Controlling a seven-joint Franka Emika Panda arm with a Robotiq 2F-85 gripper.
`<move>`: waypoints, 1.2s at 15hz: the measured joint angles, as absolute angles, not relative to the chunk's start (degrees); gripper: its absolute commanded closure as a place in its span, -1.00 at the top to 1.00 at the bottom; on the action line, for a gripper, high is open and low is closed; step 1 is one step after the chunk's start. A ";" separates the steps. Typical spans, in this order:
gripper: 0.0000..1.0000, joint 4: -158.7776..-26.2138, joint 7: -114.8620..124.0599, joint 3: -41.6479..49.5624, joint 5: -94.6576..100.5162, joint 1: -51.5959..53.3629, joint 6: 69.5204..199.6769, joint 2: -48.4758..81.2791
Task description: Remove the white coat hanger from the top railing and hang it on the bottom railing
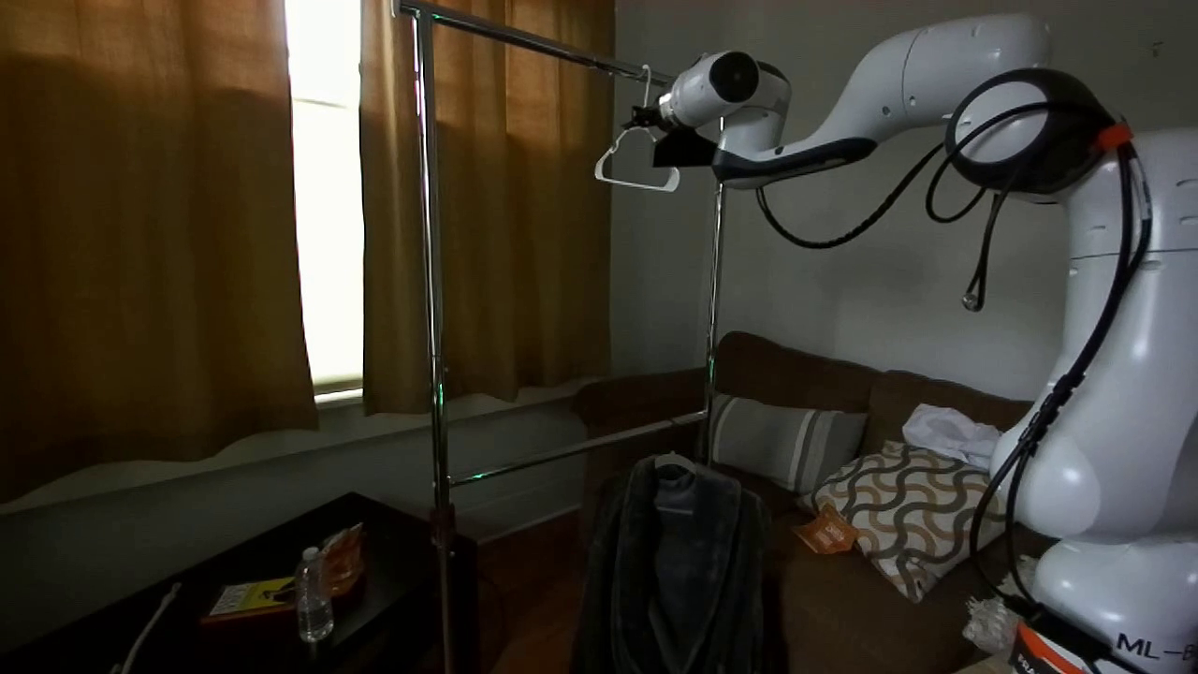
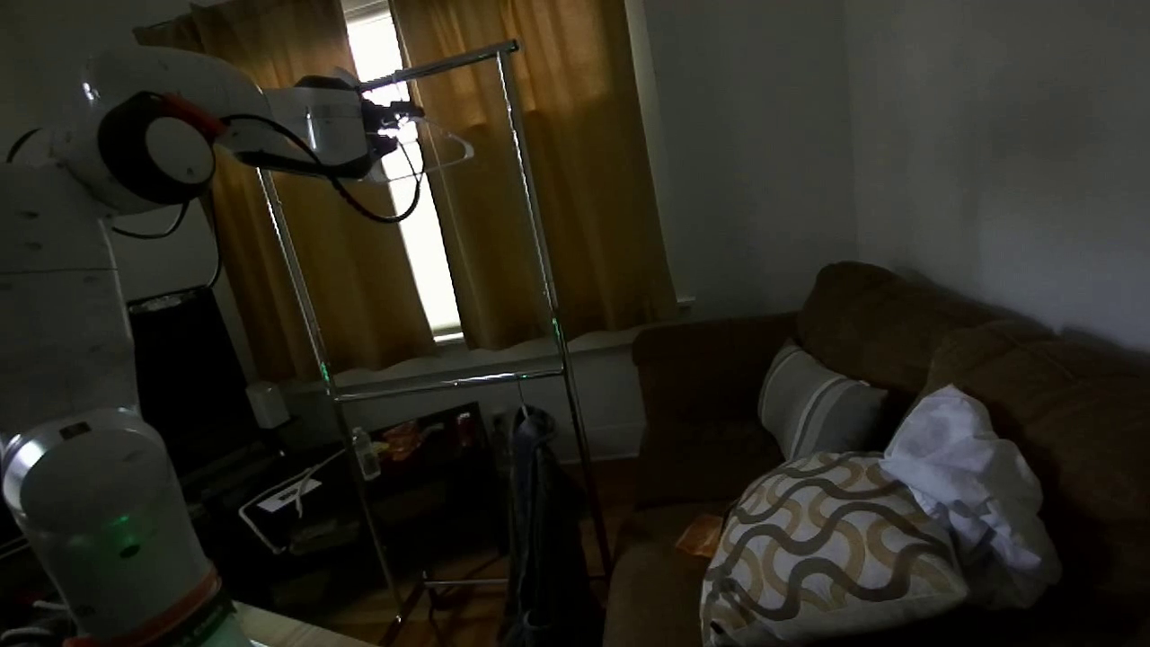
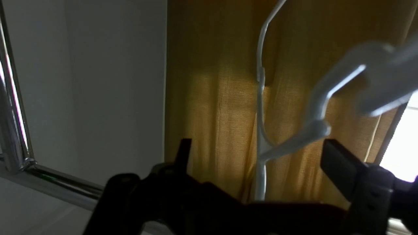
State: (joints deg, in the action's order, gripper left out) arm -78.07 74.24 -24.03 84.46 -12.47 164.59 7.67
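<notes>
The white coat hanger [image 1: 638, 185] hangs by its hook from the top railing [image 1: 524, 39]; it also shows in an exterior view [image 2: 458, 155]. My gripper [image 1: 642, 118] is at the hanger's neck, just below that railing. In the wrist view, which stands upside down, my gripper [image 3: 257, 142] is open, and the neck of the hanger [image 3: 261, 107] lies between its spread fingers, touching neither. The top railing [image 3: 65, 186] meets a post there at lower left. The bottom railing [image 1: 580, 445] is at mid-height in both exterior views [image 2: 449, 384].
A dark jacket [image 1: 693, 571] hangs on its own hanger at the bottom railing. Chrome posts [image 1: 430, 281] [image 2: 539, 234] stand at the rack's ends. Curtains [image 1: 524, 234] hang behind. A brown sofa [image 2: 710, 359] with cushions and a low dark table [image 1: 374, 552] with a bottle are nearby.
</notes>
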 measured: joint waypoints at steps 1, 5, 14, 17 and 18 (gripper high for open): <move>0.99 -77.74 74.24 -24.04 84.57 -12.37 164.81 8.18; 0.93 -76.35 74.24 -24.04 84.68 -11.63 165.37 10.06; 0.45 -71.89 78.67 -24.04 88.87 -9.96 167.28 12.93; 0.11 -70.95 80.84 -24.04 90.39 -9.32 167.28 13.58; -0.05 -70.86 81.25 -24.04 90.59 -9.23 167.28 13.72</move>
State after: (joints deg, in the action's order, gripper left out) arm -70.86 81.25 -24.04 90.59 -9.23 167.28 13.72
